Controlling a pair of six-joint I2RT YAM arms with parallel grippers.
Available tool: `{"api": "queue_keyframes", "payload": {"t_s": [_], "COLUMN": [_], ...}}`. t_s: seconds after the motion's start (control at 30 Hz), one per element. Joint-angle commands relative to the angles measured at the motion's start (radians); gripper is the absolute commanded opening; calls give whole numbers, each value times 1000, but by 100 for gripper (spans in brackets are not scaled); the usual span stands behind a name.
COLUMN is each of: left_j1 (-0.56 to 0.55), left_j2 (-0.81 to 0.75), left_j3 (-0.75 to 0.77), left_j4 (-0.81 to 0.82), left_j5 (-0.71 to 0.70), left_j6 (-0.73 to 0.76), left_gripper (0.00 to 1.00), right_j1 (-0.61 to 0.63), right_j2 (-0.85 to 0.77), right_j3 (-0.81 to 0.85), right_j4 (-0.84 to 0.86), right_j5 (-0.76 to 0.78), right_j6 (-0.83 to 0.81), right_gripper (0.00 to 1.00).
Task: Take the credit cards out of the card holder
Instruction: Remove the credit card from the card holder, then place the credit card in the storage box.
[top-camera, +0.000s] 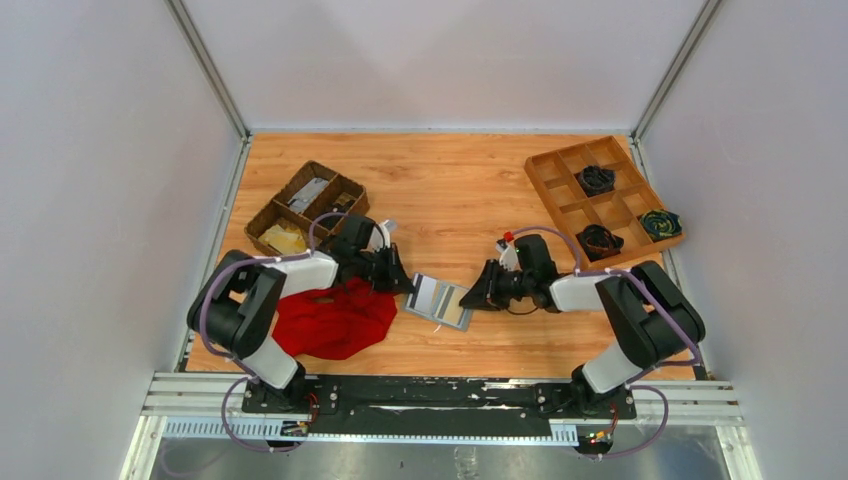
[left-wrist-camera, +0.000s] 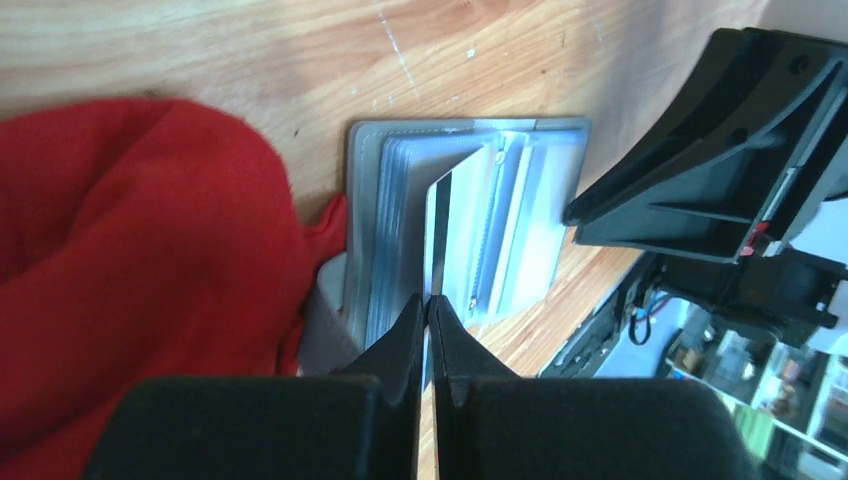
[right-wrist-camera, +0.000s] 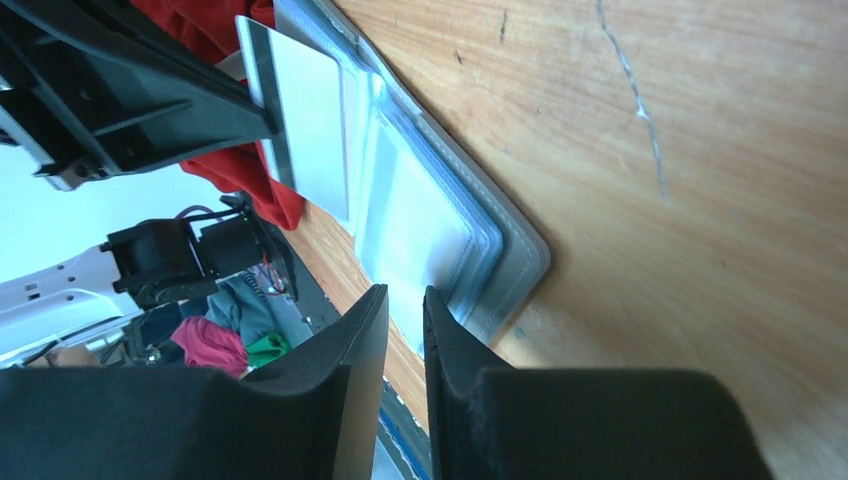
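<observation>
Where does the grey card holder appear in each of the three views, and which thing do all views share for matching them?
Top external: card holder low centre, between the two arms' tips.
Left wrist: card holder centre, open, above the left gripper, which pinches a card.
Right wrist: card holder centre, diagonal, above the right gripper.
Shared landmark: red cloth beside it.

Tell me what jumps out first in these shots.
The open grey card holder lies at the table's centre, caught between both arms. The left gripper pinches a white, dark-striped credit card partly raised from it, and the right gripper is opening at the opposite edge. Next comes the bright red cloth, bunched by the left arm right beside the holder.
</observation>
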Motion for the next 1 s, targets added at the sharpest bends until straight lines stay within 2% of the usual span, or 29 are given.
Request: {"api": "queue_keyframes", "payload": {"t_s": [0.0,0.23,0.57,0.8,0.97], "left_j1": [7,7,8,9,15], "left_j2": [-107,-216,-315,-329,-267], "left_j3": [74,232,475,594,685], "left_j4": [-299,-579,-807,-859,-863], "left_j5": [-155,-289,-526,-800,-938], "left_j6": [104,220,326,471,606], "left_gripper": [0,0,0,0,0], "right_j1": [-6,-7,-6,-40,-93], "right_j2": [-81,-121,-187,-221,-205], "right_j3": [29,126,220,299,353], "right_j4": [-210,-294,-498,-666,-744], "right_j5": [69,55,153,250,320], "right_j6": [-63,-73,-194,-308,-360], "right_gripper": [25,36,39,40,40]}}
